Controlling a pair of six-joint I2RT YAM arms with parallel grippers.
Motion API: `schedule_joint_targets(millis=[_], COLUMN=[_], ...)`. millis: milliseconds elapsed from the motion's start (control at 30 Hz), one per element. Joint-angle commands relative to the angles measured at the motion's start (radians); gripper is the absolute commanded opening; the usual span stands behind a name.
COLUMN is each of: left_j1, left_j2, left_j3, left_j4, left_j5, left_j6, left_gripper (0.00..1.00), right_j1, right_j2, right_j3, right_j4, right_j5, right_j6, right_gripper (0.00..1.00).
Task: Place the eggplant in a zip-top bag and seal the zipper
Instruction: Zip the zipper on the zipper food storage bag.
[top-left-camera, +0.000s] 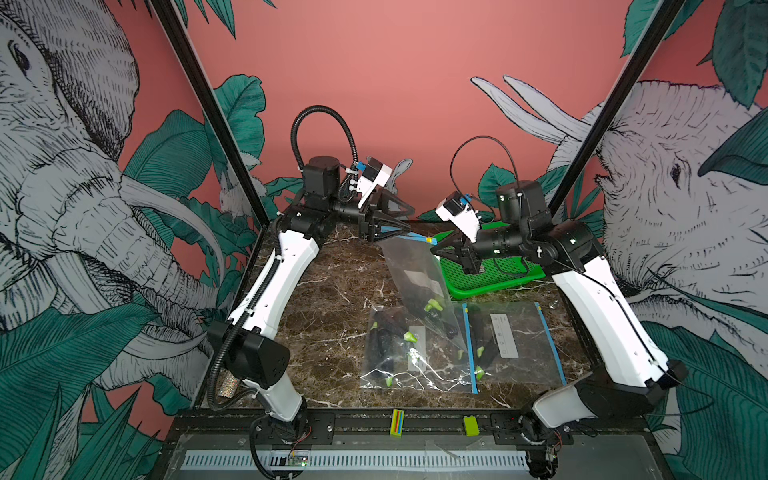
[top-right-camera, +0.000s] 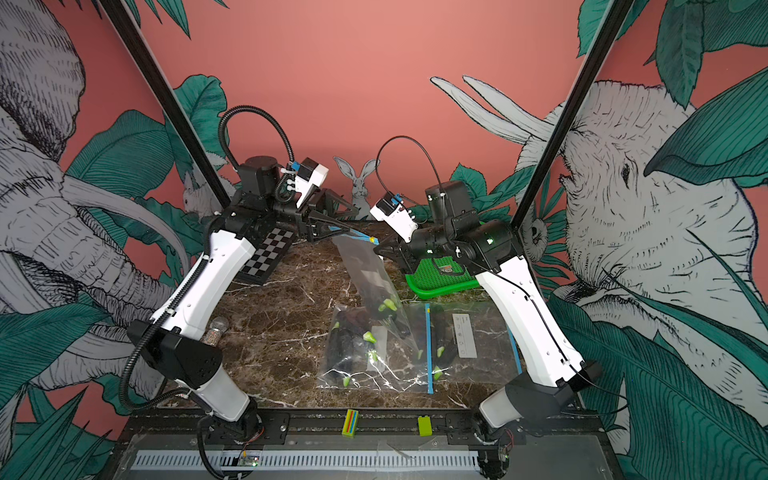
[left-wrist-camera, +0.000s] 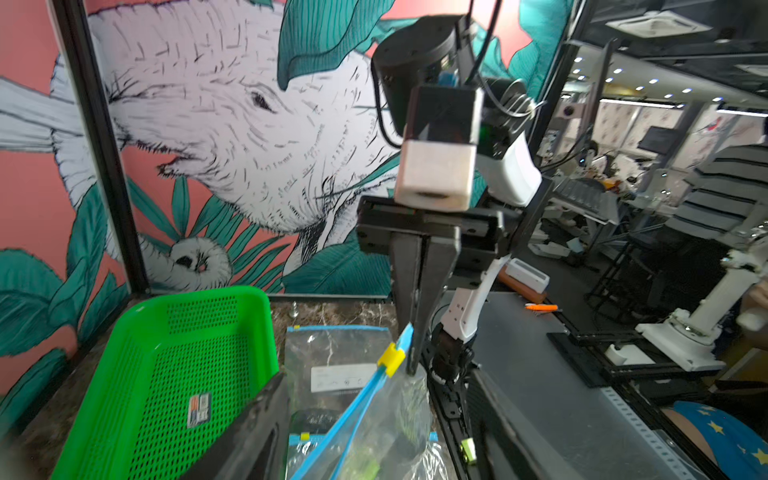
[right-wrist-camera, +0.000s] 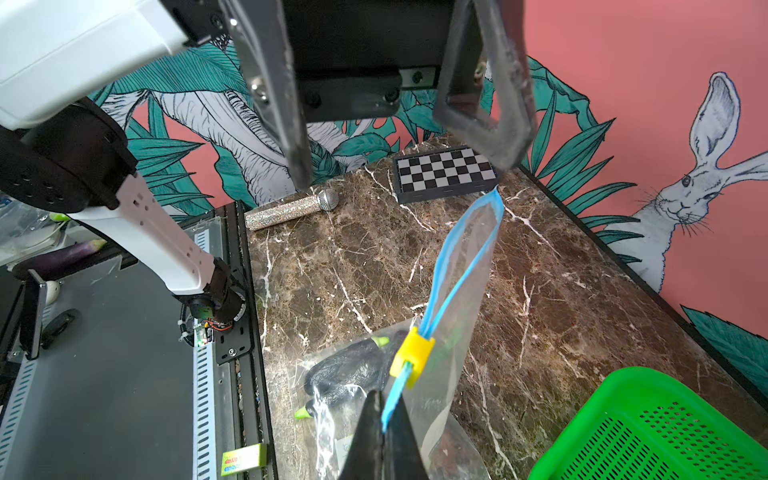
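**Bimanual stage, bag held aloft.** A zip-top bag (top-left-camera: 415, 270) hangs stretched between the two arms above the far middle of the marbled worktop (top-left-camera: 332, 299).

- **Right pincer** (top-left-camera: 434, 248): the jaws are pressed together and clamped on the end of the blue zipper strip (left-wrist-camera: 352, 415), just beyond the yellow slider (right-wrist-camera: 413, 355).
- **Left pincer** (top-left-camera: 409, 222): the jaws stand well apart. The opposite end of the strip runs between them and lies at the tip of one finger (right-wrist-camera: 505, 153). Whether it is actually caught there cannot be told.
- **Zipper:** between the slider and the left pincer the two blue tracks bow away from each other, so the mouth is unsealed along that stretch.
- **Eggplant** (top-left-camera: 422, 296): dark with a light green cap, it sits inside the held bag, low in the sagging body that slants down toward the front edge.
- **Other bags:** in both top views the held bag's lower corner overlaps a flat bag (top-left-camera: 395, 353) lying near the middle of the front edge. A second flat bag (top-left-camera: 513, 340) lies just to its right. Dark eggplants with green caps show through both. Contact with the held bag cannot be judged.
- **Surroundings:** a green basket (top-left-camera: 498, 278) stands toward the far right corner, partly under the right arm. A checkerboard (top-right-camera: 270, 253) lies at the far left corner, and a glittery microphone (right-wrist-camera: 291, 208) lies by the left edge.
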Motion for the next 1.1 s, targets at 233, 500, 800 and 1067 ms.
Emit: schedule_joint_targets(millis=[233,500,800,1067], left_j1=[-0.03,-0.086,-0.125,-0.161], left_j2=[-0.027,-0.031,-0.01,0.041], left_j3=[-0.075,0.187,0.249,0.361], left_j4=[0.458,-0.536,-0.658,-0.842], left_j5=[0.044,-0.22,-0.218,-0.346], left_j6=[-0.385,0.39,0.475,0.574], left_gripper=[0.73,0.74,0.74,0.7], right_j1=[0.001,0.002,0.017,0.054], right_j2=[0.018,0.029,0.045,0.062], right_j3=[0.089,0.129,0.162,0.169], right_j4=[-0.026,-0.049,-0.075,-0.086], right_j5=[-0.026,-0.039,-0.049,-0.039], right_j6=[0.001,-0.01,-0.022,-0.031], right_gripper=[0.0,0.0,0.0,0.0])
